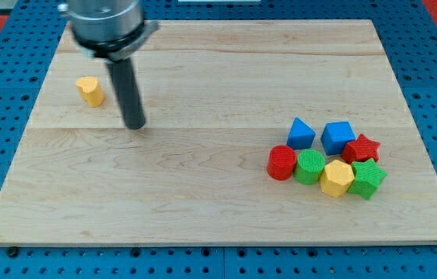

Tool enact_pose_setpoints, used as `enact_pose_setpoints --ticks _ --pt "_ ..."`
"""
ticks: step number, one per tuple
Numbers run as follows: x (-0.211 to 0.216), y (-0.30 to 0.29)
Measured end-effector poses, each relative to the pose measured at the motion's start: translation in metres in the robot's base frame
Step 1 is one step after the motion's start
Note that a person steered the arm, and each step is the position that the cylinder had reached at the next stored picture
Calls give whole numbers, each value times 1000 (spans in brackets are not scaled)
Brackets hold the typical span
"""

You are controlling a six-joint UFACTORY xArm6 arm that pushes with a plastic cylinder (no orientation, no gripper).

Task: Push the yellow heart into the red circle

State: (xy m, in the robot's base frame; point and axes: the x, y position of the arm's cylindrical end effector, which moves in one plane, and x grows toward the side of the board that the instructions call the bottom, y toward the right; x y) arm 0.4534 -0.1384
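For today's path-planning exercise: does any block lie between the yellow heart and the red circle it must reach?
Nothing visible does. The yellow heart sits alone at the view's upper left, my tip just to its lower right. Bare board runs to the red circle, the leftmost block of the cluster; the green circle lies beyond it.

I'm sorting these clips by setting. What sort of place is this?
Likely a robotics lab bench: a wooden board lies on a blue perforated base, small coloured blocks on it, my tip right of the yellow heart.

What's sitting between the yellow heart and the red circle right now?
Only my tip, just right of the yellow heart; beyond it, bare board runs to the red circle, in the camera view.
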Motion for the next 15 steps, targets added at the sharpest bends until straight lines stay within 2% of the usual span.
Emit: enact_pose_setpoints --ticks 1,2,3,4,5,6,7,8,9,10,11,13,14,15 --pt "8 -24" --pt "-33 -62" --pt "-60 -52" --pt "-62 -76" --pt "-80 -73" --pt "-105 -41" --pt "-108 23" --pt "-124 -13" --pt "-67 -44" --pt "-45 -69" --pt "-73 -124" --pt "-161 -146" --pt "-140 -78" --pt "-140 5"
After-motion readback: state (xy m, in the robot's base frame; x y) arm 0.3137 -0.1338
